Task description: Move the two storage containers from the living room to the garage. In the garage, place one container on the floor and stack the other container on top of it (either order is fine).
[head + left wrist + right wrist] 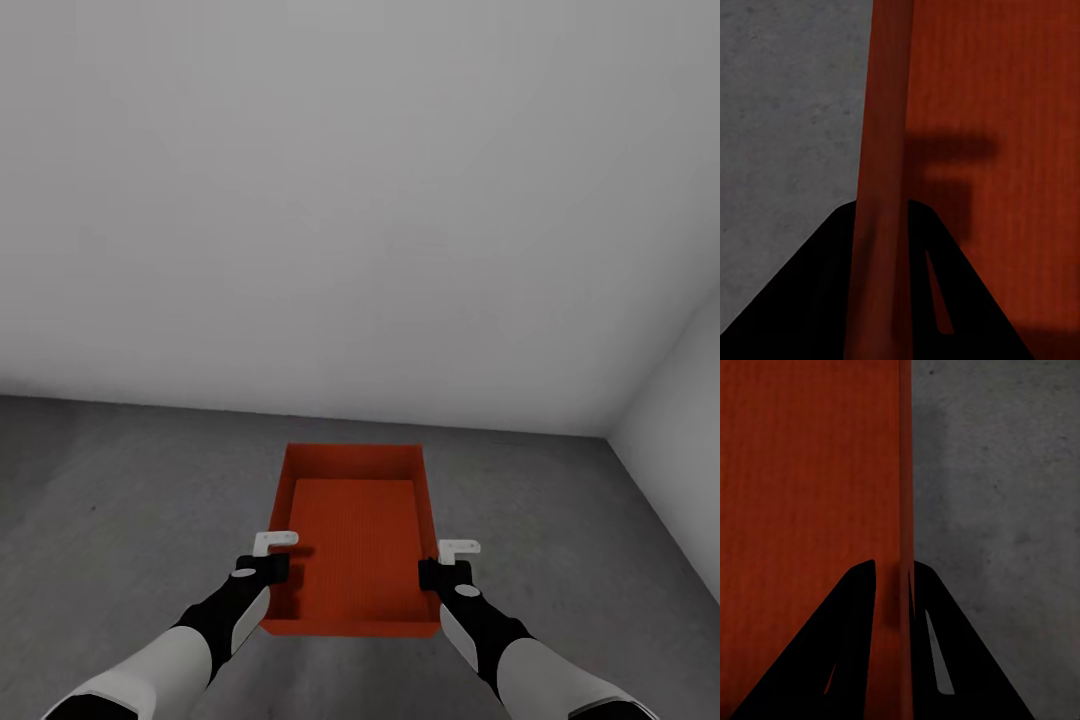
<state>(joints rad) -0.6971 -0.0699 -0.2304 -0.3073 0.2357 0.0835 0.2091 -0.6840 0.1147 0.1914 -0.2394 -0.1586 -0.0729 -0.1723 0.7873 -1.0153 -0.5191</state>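
Hands, left hand (268,570) and right hand (445,575), clench container (355,520) walls; wrist views show straddling fingers (855,645).

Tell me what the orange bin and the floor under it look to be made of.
Storage container: probably moulded plastic, with a matte uniform orange-red, thin straight walls and fine ribbing on the base. Floor: looks like bare concrete, dark grey, mottled and dull, with small specks in the right wrist view. Being a render, both are judged on looks alone.
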